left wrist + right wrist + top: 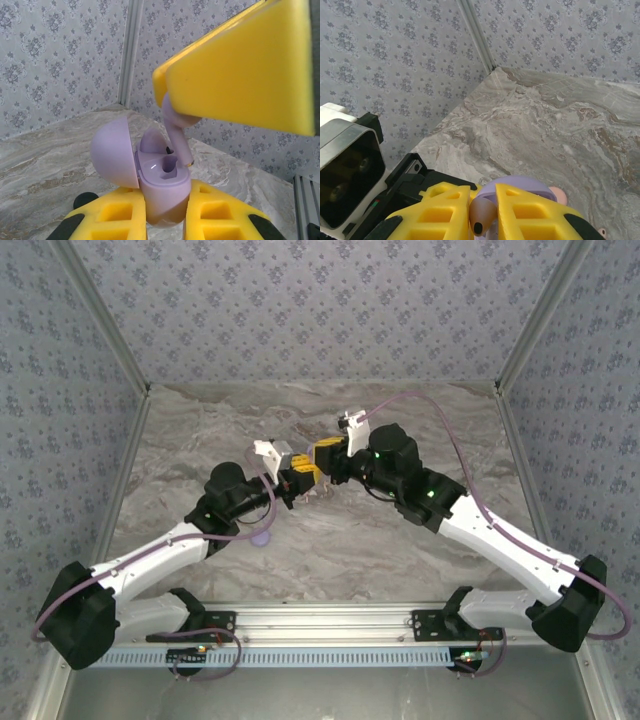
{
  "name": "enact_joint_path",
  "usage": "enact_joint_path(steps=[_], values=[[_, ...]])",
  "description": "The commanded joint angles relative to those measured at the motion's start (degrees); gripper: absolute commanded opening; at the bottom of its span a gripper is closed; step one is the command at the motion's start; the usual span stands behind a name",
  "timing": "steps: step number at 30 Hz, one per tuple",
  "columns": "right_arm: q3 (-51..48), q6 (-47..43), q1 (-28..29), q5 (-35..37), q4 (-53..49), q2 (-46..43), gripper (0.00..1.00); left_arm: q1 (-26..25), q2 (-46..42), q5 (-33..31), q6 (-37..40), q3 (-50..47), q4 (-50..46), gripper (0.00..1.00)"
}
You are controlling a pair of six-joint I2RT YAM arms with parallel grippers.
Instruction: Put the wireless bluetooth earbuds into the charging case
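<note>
The left arm's yellow fingers [120, 215] are closed on the base of the small lavender plastic charging case [162, 190], holding it upright above the marbled grey tabletop [45, 160] with its rounded lid [112, 160] swung open to the left. The right arm's yellow fingers [240, 70] are pinched shut on the bulb of a lavender stemmed earbud [176, 130], whose stem hangs just over the empty well [168, 169], tilted rather than plumb. That tilt is the main risk: the stem tip could catch the well's rim and jam, or lever the bud out of its shallow grip so it drops to the tabletop. Pressing down off-axis could also twist the case in its clamp.
</note>
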Motion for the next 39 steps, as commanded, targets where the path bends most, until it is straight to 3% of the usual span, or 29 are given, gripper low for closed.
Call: enact_joint_path(steps=[1, 24, 39], values=[[-0.3, -0.8, 0.4, 1.7, -0.8, 0.6, 0.2, -0.5, -0.1, -0.2, 0.7, 2.7, 1.7, 0.0], [0.2, -1.3, 0.5, 0.8, -2.3, 2.0, 0.21, -0.5, 0.2, -1.5, 0.2, 2.6, 1.7, 0.0], [5.1, -1.9, -0.4, -1.1, -4.9, 1.9, 0.38, -0.5, 1.1, -1.6, 0.3, 2.5, 1.8, 0.0]])
